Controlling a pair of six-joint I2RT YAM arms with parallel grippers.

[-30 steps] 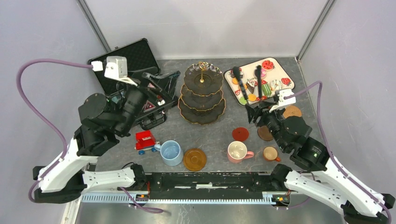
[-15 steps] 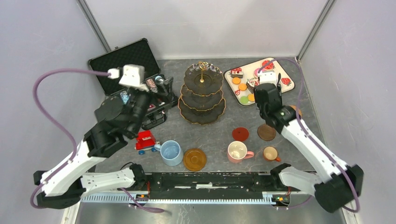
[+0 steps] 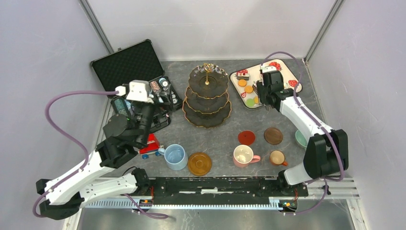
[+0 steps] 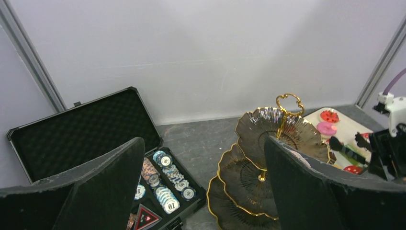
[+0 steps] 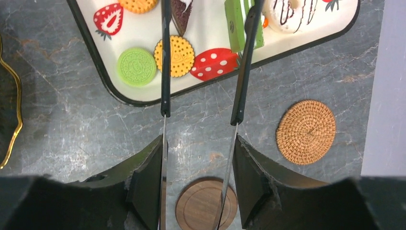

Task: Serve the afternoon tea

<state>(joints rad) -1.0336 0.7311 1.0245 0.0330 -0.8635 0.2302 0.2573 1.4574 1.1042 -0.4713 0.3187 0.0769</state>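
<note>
My right claw (image 5: 210, 12) is hovering open over the sweets tray (image 5: 100, 72), upper right in top view, tongs between the fingers; my left claw (image 4: 201, 143) is gaping wide, empty, facing the three-tier stand (image 4: 268, 158)

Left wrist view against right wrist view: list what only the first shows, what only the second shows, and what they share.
Only the left wrist view: the open black case with poker chips. Only the right wrist view: the woven coaster, the wooden coaster and the green cookie. Both: the tray and the tiered stand, though the right wrist view catches just a bit of its gold rim.
</note>
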